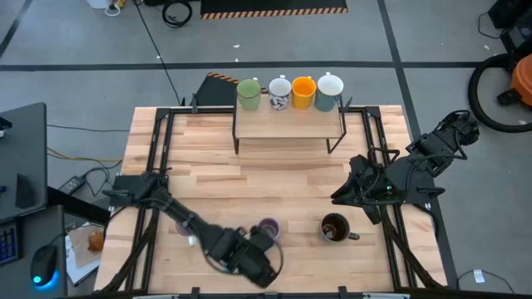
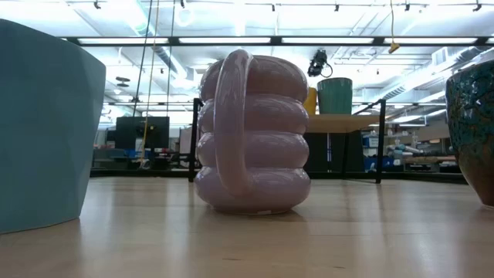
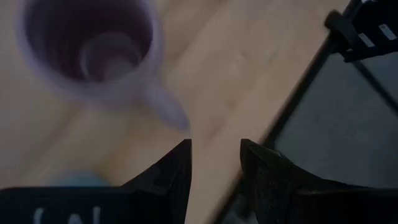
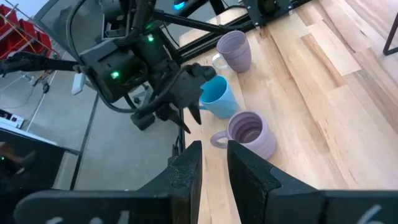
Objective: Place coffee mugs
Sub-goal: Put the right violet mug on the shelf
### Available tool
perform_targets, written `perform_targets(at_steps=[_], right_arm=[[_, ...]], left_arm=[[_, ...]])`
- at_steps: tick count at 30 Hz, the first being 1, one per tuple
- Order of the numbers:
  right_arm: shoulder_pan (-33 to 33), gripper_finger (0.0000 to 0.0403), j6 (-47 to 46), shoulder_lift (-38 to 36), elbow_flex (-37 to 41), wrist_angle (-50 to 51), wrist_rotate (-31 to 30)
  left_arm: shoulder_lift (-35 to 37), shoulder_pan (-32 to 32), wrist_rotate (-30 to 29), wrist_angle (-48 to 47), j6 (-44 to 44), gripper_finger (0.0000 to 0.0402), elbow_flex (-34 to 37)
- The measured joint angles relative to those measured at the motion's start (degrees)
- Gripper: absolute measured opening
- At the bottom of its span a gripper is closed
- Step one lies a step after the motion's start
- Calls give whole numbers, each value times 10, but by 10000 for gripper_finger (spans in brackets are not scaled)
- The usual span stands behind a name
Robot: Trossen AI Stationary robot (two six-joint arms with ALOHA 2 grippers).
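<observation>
Overhead, a wooden table (image 1: 274, 187) carries a small raised shelf (image 1: 287, 124) at its far edge. Four coffee mugs stand in a row on the shelf: a green mug (image 1: 248, 93), a patterned white mug (image 1: 279, 93), an orange mug (image 1: 302, 92) and a teal mug with a white inside (image 1: 330, 90), each just beside the next.

Near the front edge stands a light purple ribbed mug (image 1: 268, 228); at table height it is upright, its handle turned toward the camera (image 2: 251, 135). A second light purple mug (image 4: 234, 50) and a blue mug (image 4: 217, 97) stand close by along the front left, the blue one between the two purple ones and just beside the left arm's wrist. In the level view the blue mug (image 2: 42, 123) fills the near left. A dark brown mug (image 1: 336, 228) stands to the right of the ribbed one, well apart from it, handle pointing right.

The left gripper (image 3: 214, 152) moves above the table near the front edge, close to the ribbed purple mug (image 3: 93, 53), its fingers (image 3: 177, 168) parted and empty, clear of the mug's handle. The arm's body partly hides the blue mug from above.

The right gripper (image 4: 213, 152) waits above the table's right side, fingers nearly together, a narrow gap showing and nothing between them.

Black frame rails (image 1: 154, 166) run along both table sides; cables and a vacuum (image 1: 507, 83) lie on the floor around.
</observation>
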State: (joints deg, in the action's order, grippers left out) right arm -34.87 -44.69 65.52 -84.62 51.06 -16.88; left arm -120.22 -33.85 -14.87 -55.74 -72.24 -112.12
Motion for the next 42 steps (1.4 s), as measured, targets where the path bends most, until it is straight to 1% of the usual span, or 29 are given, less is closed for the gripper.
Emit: perform_targets(at_steps=[3,5,8,13,19,22,27,31,37,42], right_arm=[[0,82,3,0,0,0,0],[0,82,6,0,0,0,0],[0,82,9,0,0,0,0],[0,82,9,0,0,-1,0],[0,82,8,0,0,-4,0],[0,82,9,0,0,-5,0],[0,82,13,0,0,-5,0],[0,82,14,0,0,-5,0],[0,82,14,0,0,-9,0],[0,82,19,0,0,-13,0]], left_arm=[[0,-12,-7,-23,-78,141,0],[0,-17,-22,-40,-101,141,0],[-5,-21,-48,-39,-120,141,0],[-18,-9,-40,-39,-174,141,0],[-24,-3,-35,-16,-219,141,0],[-26,-3,-31,-29,-228,141,0],[-36,4,-34,-25,-228,141,0],[-47,7,-29,-10,-215,141,0],[-56,11,-24,-24,-215,141,0],[-74,20,-10,-15,-201,141,1]])
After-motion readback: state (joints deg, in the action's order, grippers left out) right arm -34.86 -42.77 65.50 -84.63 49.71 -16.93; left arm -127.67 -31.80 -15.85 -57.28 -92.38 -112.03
